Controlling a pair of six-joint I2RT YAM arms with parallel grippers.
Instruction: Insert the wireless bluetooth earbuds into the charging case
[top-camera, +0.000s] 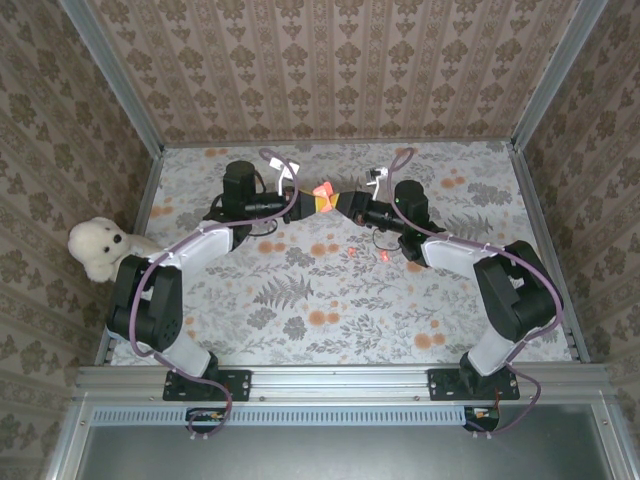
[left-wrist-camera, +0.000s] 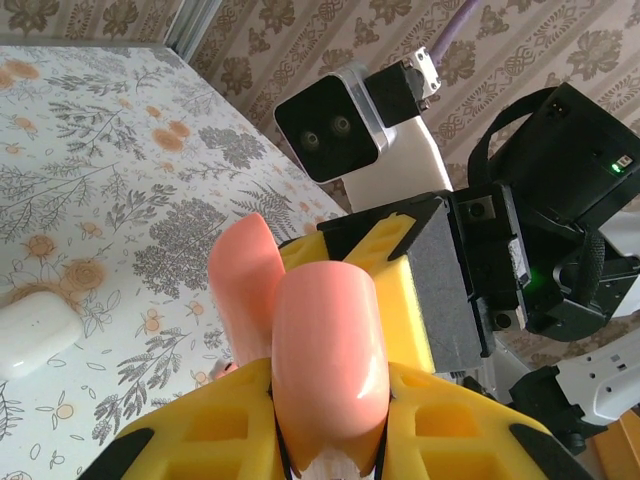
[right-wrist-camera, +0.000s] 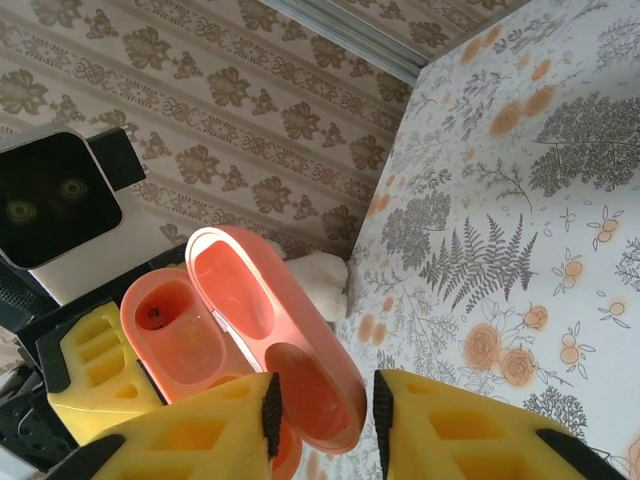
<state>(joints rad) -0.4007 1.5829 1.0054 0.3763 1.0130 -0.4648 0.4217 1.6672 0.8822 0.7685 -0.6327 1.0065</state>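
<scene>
Two red-orange buds (top-camera: 352, 247) lie loose on the flowered table (top-camera: 250, 300), near each other and a little right of centre, on the near side of the spot where the two grippers meet. They are too small for more detail to show.

The case (top-camera: 322, 190) is pink-orange and stands open, its two halves spread on the hinge. It is held up over the far middle of the table, between the grippers. The right wrist view looks into it: one half (right-wrist-camera: 170, 335) has a deep well with a dark mark, and the other (right-wrist-camera: 240, 290) has two shallow oval hollows.

The left gripper (left-wrist-camera: 325, 430) is closed on the case (left-wrist-camera: 325, 345), with a yellow finger pressed on each side. The right gripper (right-wrist-camera: 325, 420) comes from the opposite side. Its yellow fingers stand a little apart with the rim of the hollowed half between them, and it cannot be told whether they press on it.

From the left wrist, a grey-padded finger (left-wrist-camera: 440, 290) of the right gripper sits just behind the case, with that arm's camera (left-wrist-camera: 328, 125) above it.

A white case (left-wrist-camera: 30, 335) lies shut on the table. A white plush (top-camera: 98, 247) sits against the left wall.
</scene>
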